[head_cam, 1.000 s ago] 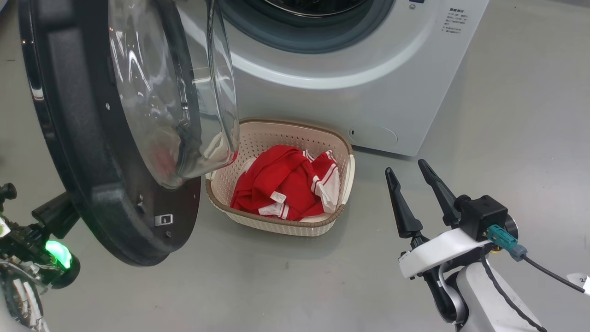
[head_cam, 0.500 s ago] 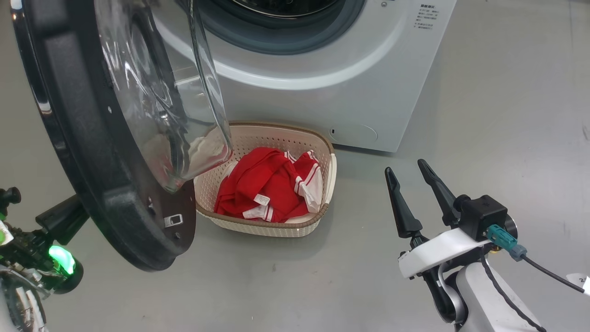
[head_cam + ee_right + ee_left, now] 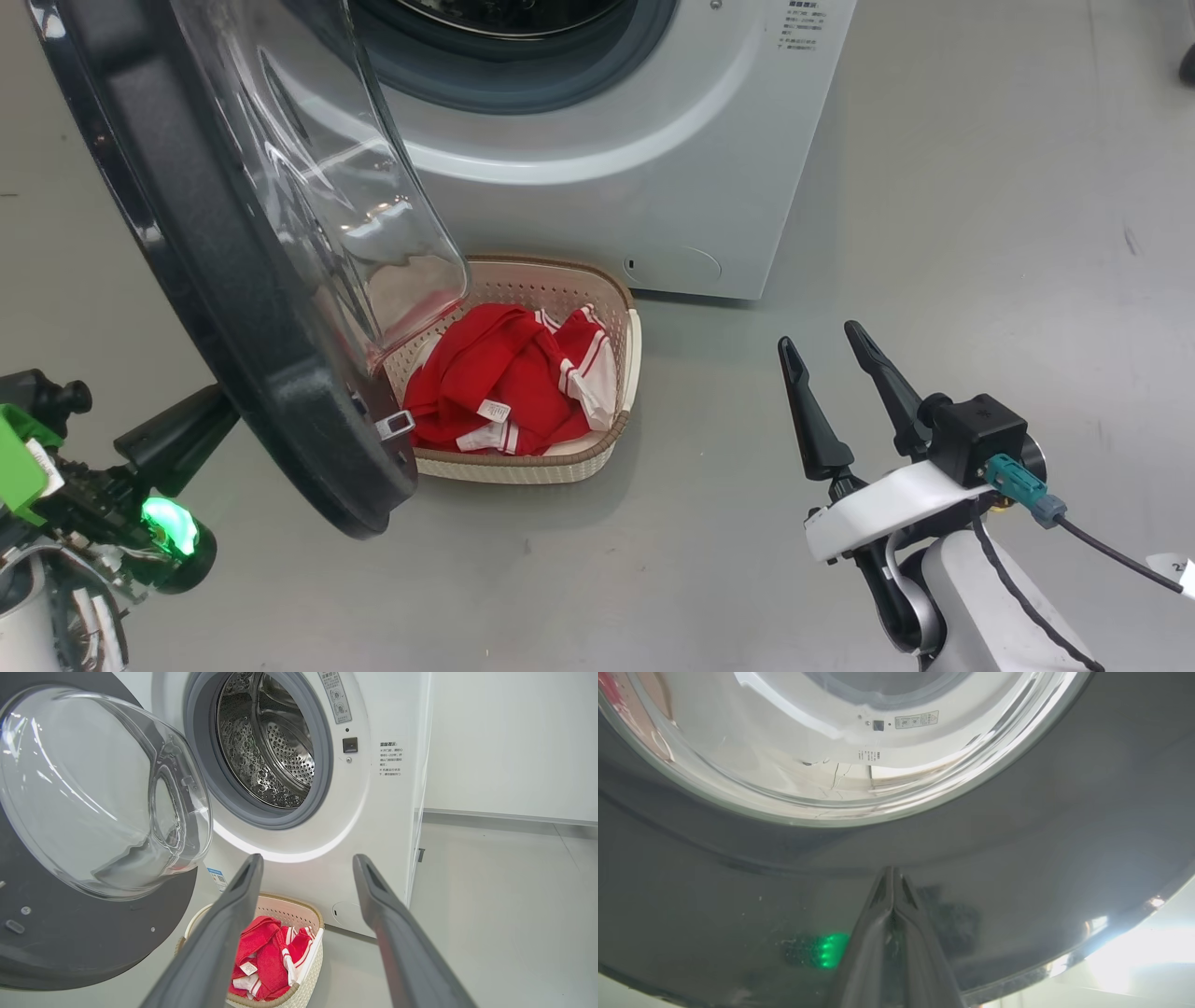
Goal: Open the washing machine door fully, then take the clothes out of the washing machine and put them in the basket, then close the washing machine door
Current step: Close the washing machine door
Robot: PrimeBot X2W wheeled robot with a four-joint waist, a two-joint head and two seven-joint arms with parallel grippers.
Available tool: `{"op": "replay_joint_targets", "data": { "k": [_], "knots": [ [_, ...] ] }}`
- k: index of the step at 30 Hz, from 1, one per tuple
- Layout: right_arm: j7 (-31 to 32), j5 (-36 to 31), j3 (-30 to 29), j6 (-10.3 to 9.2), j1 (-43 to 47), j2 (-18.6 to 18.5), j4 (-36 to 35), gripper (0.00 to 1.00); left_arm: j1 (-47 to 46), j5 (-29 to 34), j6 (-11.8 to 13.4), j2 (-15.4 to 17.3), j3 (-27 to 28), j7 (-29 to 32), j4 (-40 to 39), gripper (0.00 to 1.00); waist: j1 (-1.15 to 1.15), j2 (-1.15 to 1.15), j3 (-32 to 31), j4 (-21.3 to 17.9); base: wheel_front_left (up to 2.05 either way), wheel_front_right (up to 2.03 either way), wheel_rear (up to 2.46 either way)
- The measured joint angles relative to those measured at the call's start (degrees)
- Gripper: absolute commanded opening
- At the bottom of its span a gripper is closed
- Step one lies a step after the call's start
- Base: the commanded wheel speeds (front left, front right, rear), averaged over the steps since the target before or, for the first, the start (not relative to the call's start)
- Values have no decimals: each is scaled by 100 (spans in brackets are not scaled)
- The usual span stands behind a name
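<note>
The washing machine [image 3: 607,187] stands at the top, its steel drum [image 3: 275,742] showing no fabric inside. The washing machine door [image 3: 233,327] hangs partly open at the left, its glass bowl [image 3: 327,187] facing the machine. My left gripper [image 3: 891,872] is shut with nothing in it, and its tips rest against the door's glossy black outer face [image 3: 1017,858]. Its dark fingers [image 3: 177,437] run behind the rim. The red clothes [image 3: 504,373] lie in the cream basket [image 3: 627,373] on the floor before the machine. My right gripper [image 3: 820,336] stands open and empty, right of the basket.
Grey floor [image 3: 980,233] stretches out to the right of the machine. The door's lower edge overhangs the basket's left side. A latch tab [image 3: 397,425] sticks out of the door's rim near the basket. A white wall [image 3: 509,742] stands behind the machine.
The head camera has shifted, so the machine sits further left in view. The door has swung toward the machine and over the basket, with my left gripper following it. The right gripper has moved a little further right of the basket.
</note>
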Motion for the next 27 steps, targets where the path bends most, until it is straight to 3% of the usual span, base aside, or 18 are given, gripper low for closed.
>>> {"op": "replay_joint_targets", "data": {
  "k": [15, 19, 23, 27],
  "knots": [
    [0, 0, -78, 0, 2, 13, -15, 100, 171, -502, -16, -1, -670, -545, -140, 0, 0, 0, 0, -192, 0, 0, 0],
    [0, 0, -108, 0, 5, 14, -14, 100, 221, -504, -148, -1, -737, -846, -227, 0, 0, 0, -22, -201, 0, 0, 0],
    [0, 0, -164, 0, 66, 14, -12, 100, 265, -298, -302, -8, -746, -1270, -359, 0, 0, 0, -87, -180, 0, 0, 0],
    [0, 0, -170, 0, 92, 22, -11, 100, 396, 589, -424, -9, -703, -1778, -701, 0, 0, 0, -143, -138, 0, 0, 0]
  ]
}}
